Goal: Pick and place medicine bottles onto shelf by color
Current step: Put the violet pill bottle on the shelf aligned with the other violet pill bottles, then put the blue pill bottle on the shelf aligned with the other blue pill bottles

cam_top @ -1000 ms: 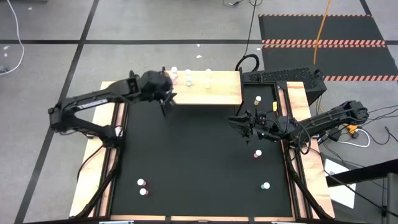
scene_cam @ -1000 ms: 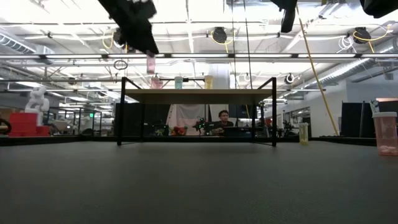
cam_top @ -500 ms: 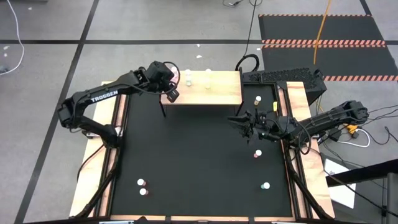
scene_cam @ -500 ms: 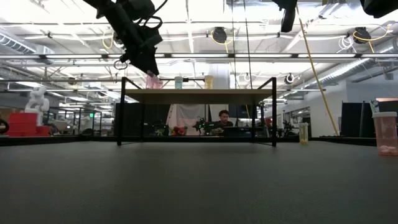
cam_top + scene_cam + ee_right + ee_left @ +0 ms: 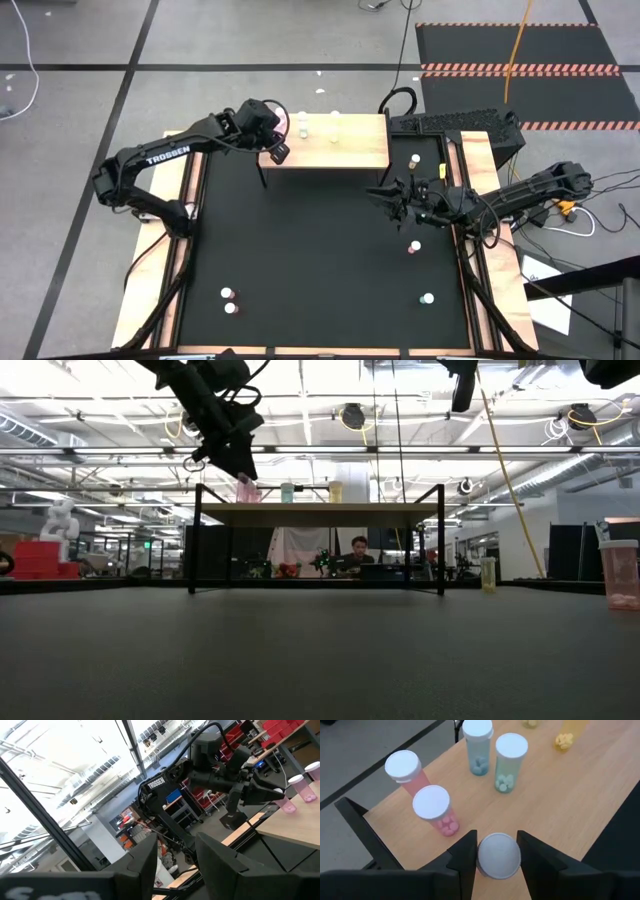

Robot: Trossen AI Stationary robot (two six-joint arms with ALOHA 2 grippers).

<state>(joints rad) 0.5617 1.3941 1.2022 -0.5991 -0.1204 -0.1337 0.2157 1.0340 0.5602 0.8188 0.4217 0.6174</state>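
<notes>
The shelf (image 5: 345,150), a light-wood board on black legs, stands at the table's far edge. At its left end stand two pink bottles (image 5: 432,807), with two pale blue ones (image 5: 510,760) and two yellow ones (image 5: 565,737) further along it. My left gripper (image 5: 498,857) hovers over that left end, shut on a white-capped pink bottle (image 5: 245,488). My right gripper (image 5: 385,195) waits over the table's right side, tipped a little upward, its fingers (image 5: 145,865) apart with nothing between them. My left gripper pinches the bottle by the sides of its white cap (image 5: 482,857) between its two fingers. The fingers slant down from the near left. The bottle hangs upright below them, next to the pink bottles. Whether its base touches the board I cannot tell.
Loose bottles stand on the black mat: one far right (image 5: 414,160), a pink one (image 5: 414,246) and a teal one (image 5: 427,298) at the right, two near left (image 5: 229,300). A person sits in the room behind the shelf (image 5: 358,550).
My left gripper carried the pink bottle toward the far edge and down, over the shelf's left end beside the pink bottles. It has kept still there for the last half second.
</notes>
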